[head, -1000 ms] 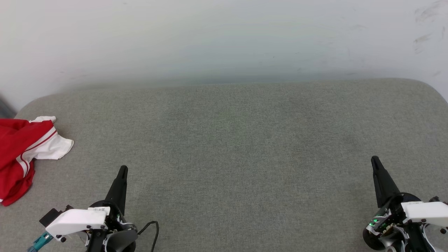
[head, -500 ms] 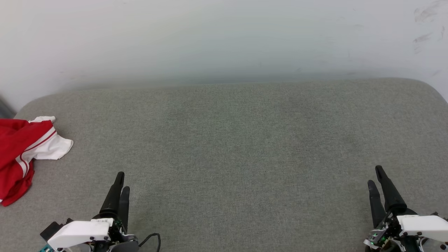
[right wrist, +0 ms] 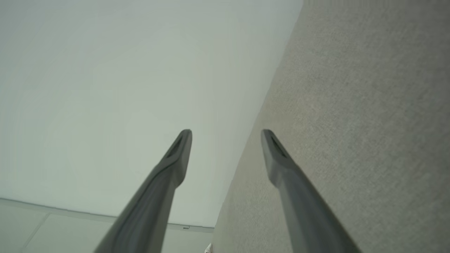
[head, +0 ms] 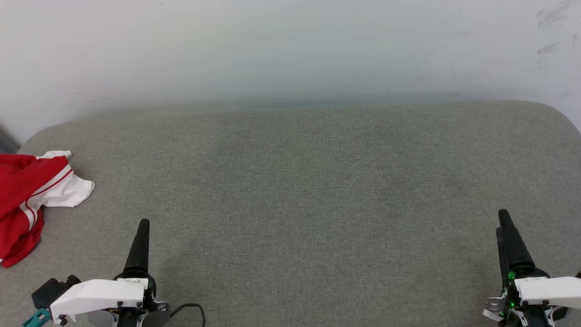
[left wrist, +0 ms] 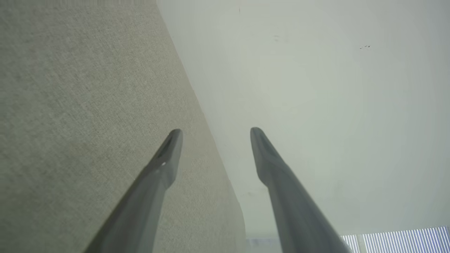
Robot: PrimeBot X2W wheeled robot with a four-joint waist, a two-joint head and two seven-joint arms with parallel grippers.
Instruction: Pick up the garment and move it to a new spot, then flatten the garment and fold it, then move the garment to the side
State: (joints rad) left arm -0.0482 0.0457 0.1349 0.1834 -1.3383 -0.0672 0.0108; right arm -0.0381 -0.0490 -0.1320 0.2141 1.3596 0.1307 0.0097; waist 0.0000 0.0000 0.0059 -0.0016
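Note:
The garment (head: 27, 200), red with a white sleeve and red-white striped trim, lies crumpled at the far left edge of the grey cushion (head: 299, 190), partly cut off by the head view's edge. My left gripper (head: 143, 223) hovers low at the lower left, well to the right of the garment and apart from it. In the left wrist view its two fingers stand apart with nothing between them, left gripper (left wrist: 215, 133) open. My right gripper (head: 503, 215) is at the lower right, far from the garment; the right wrist view shows the right gripper (right wrist: 226, 133) open and empty.
A pale wall (head: 290, 50) rises behind the cushion's back edge. The cushion's corners are rounded at the far left and far right. A black cable (head: 190, 309) loops beside my left wrist.
Both grippers went from shut to open. The left gripper drifted slightly left and the right slightly right and down in the head view. The garment has not moved.

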